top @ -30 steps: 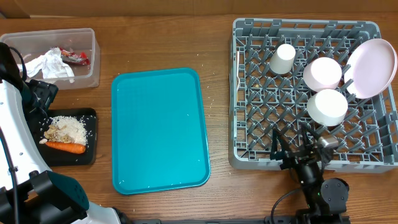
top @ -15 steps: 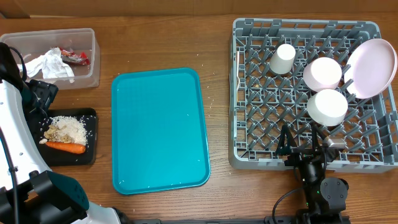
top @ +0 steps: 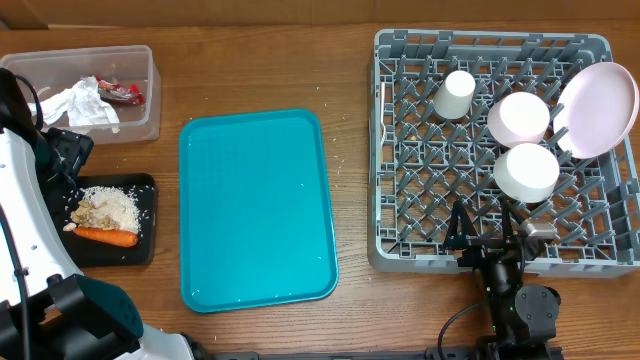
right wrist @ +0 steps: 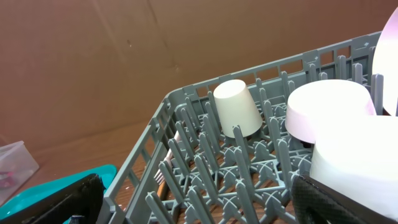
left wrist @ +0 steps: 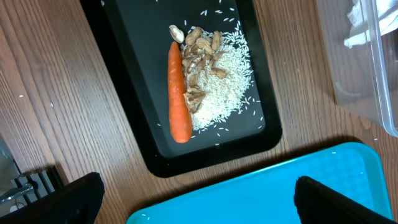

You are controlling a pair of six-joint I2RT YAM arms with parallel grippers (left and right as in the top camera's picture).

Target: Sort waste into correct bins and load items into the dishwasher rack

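Observation:
The grey rack at the right holds a white cup, a white bowl, a pale pink bowl and a plate on edge. A white fork shows by its left wall. My right gripper is open and empty over the rack's near edge; it also shows in the right wrist view. The black tray holds rice scraps and a carrot. The clear tub holds a napkin and a red wrapper. My left gripper is open and empty, high above the black tray.
A flat teal tray lies between the black tray and the rack, with nothing on it. A few rice grains lie on the wood near its right edge. The left arm's white body fills the left edge of the overhead view.
My right gripper has shifted a little to the right and turned slightly. The left arm has not moved.

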